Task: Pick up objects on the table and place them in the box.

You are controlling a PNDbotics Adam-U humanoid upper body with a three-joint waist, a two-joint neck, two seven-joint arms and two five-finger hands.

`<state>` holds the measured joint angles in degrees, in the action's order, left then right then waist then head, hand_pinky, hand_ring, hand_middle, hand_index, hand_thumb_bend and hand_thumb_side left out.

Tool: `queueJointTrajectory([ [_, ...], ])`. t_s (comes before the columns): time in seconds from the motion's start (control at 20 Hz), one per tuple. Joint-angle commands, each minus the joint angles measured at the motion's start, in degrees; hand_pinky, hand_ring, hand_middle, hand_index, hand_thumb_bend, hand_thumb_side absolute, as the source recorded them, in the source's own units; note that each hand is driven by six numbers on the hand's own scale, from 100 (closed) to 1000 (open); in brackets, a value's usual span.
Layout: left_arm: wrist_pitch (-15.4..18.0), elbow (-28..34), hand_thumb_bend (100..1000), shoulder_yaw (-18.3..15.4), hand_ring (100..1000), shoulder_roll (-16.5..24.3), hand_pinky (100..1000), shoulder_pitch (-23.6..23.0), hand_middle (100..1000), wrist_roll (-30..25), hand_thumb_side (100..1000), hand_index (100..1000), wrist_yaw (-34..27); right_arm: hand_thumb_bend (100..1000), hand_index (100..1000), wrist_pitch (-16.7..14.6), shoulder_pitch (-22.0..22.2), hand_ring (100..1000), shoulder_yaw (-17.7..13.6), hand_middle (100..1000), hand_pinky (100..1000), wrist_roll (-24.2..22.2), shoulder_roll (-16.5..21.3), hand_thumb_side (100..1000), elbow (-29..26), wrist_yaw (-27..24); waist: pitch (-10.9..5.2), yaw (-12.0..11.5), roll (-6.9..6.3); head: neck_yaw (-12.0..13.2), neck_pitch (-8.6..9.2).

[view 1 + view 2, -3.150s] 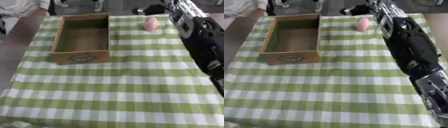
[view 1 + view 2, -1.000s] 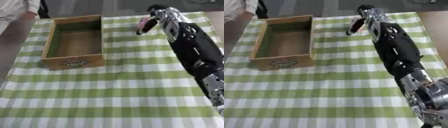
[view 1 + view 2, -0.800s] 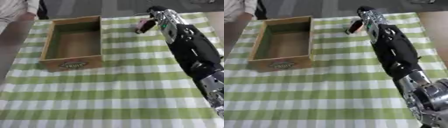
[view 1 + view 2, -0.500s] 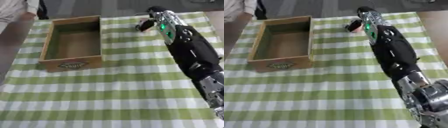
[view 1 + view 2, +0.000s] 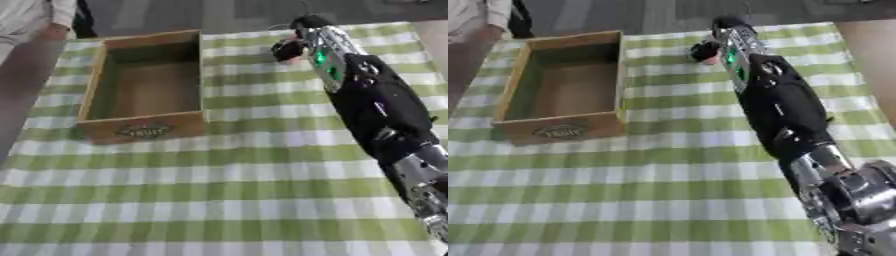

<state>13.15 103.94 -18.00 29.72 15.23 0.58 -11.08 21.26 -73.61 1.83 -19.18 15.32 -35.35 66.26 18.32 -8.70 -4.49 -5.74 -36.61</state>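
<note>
Green-and-white checked cloth (image 5: 219, 200) covered the table from the near edge. Farther back on the left stood the wooden box (image 5: 144, 85), open-topped and bare inside. A black and silver right arm (image 5: 785, 120) stretched up the right side to the far edge, where the right robot hand (image 5: 290, 48) had its fingers curled round a small pink object (image 5: 710, 59), well apart from the box.

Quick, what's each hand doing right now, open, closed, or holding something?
Left hand: not in view.
Right hand: fingers curled round the small pink object at the far end of the table, right of the wooden box.
</note>
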Motion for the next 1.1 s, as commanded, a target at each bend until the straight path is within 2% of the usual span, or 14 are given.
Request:
queueJointTrajectory([
  [0.05,0.16,0.65,100,-1.01,467,1.24,541,0.68,559,0.12,878,850,0.07,100,952,0.07,-1.70,907,0.03,795,839,-0.69,0.34,500,-0.17,0.89,-1.00,-0.08,-0.05,-0.07,0.37],
  [0.7,0.07,0.78,100,-1.07,465,1.08,541,0.52,556,0.44,876,849,-0.23,100,963,2.18,-1.58,902,-0.52,806,831,-2.32,-0.06,497,2.00,4.63,-0.79,-0.10,-0.06,-0.30,0.75],
  [1.1,-0.06,0.86,100,-1.10,464,1.04,542,0.54,555,0.41,877,848,-0.22,100,915,2.65,-1.85,885,-0.66,723,817,-2.75,-0.45,492,1.98,5.71,-0.81,0.00,0.08,-0.29,0.69],
])
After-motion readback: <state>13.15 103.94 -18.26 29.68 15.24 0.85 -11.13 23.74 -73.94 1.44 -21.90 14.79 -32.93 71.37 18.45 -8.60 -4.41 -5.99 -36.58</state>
